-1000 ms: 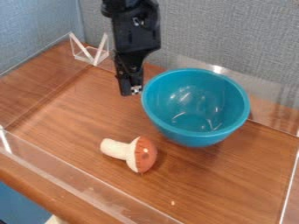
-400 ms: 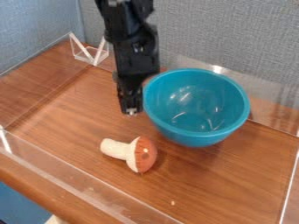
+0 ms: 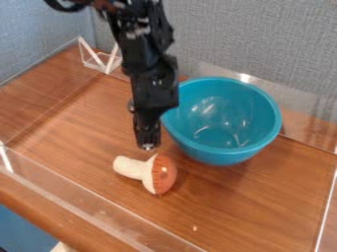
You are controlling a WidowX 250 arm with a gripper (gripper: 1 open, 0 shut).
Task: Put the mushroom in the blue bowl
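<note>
- The mushroom (image 3: 148, 170) lies on its side on the wooden table (image 3: 79, 128), just below and slightly toward the camera from the claw (image 3: 148, 144).
- Its long axis runs roughly level across the picture, tilting a little down to the right: the cream stem points left, the orange-red cap points right and toward the camera.
- The cap's rounded top faces the camera; the far side of the cap and the underside of the stem are out of sight.
- The claw points straight down, its tips hanging just above the join of stem and cap. Whether they touch the mushroom cannot be told.
- The claw's fingers (image 3: 144, 141) look dark and close together, with only a slim gap at most; how narrow it really is cannot be made out.
- The blue bowl (image 3: 222, 120) stands upright just to the right of the claw, its rim near the arm's dark body; nothing lies inside except glare on the glossy wall.
- The arm's upper part is cut off by the top edge.
- A clear plastic wall (image 3: 158, 228) edges the table and is hard to trace except by its bright rims.
</note>
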